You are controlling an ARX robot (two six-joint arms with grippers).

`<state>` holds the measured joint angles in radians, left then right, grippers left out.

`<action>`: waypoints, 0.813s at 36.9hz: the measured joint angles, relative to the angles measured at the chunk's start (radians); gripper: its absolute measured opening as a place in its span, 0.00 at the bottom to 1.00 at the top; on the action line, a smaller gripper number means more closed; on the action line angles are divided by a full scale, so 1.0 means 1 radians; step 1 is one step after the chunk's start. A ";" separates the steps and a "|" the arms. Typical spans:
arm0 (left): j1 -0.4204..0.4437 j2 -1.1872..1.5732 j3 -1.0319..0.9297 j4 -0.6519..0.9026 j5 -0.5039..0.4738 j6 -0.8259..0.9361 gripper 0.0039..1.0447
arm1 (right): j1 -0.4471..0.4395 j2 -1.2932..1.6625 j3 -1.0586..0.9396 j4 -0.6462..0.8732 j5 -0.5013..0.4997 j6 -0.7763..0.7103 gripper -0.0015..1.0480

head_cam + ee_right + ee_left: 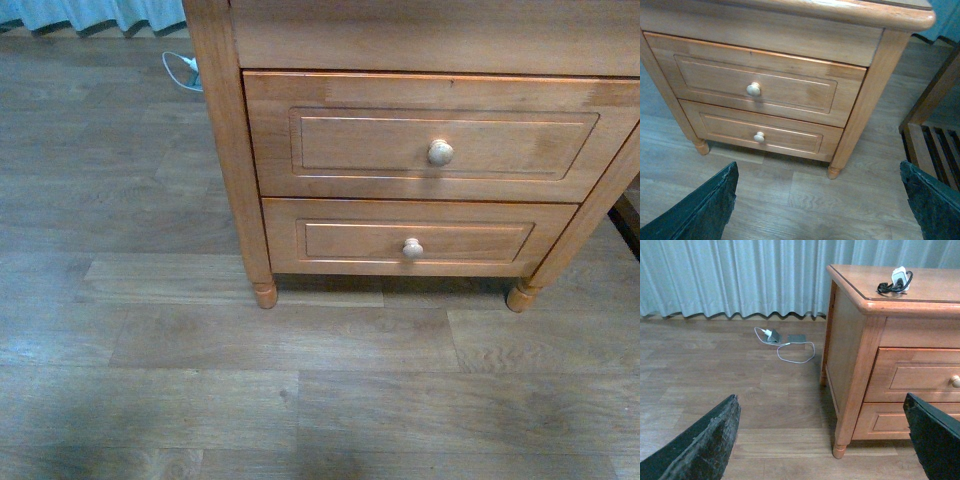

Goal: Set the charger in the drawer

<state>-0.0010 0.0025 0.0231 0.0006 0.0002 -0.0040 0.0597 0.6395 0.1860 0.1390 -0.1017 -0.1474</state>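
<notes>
left gripper [820, 399] and right gripper [817, 166] gape empty (charger [898, 279] on the nightstand [850, 355] top, drawer [350, 145] closed).

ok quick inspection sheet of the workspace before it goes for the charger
surface: nightstand top, visible part holds only the charger
job's things: charger near the top's front edge; drawer shut, knob free
clutter: grey flat block on the floor
grippers: left gripper and right gripper open, empty
cables: black cable looped at the charger; white cord on the floor
surroundings: pale curtain, slatted wooden frame
</notes>
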 joint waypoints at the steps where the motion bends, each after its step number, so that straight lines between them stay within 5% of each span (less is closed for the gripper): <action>1: 0.000 0.000 0.000 0.000 0.000 0.000 0.94 | 0.029 0.068 0.021 0.035 0.020 -0.002 0.91; 14: 0.000 0.000 0.000 0.000 0.000 0.000 0.94 | 0.301 0.846 0.370 0.232 0.229 0.133 0.91; 30: 0.000 0.000 0.000 0.000 0.000 0.000 0.94 | 0.385 1.325 0.719 0.257 0.417 0.299 0.91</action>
<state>-0.0010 0.0025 0.0231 0.0006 0.0002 -0.0040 0.4442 1.9644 0.9054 0.3965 0.3153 0.1520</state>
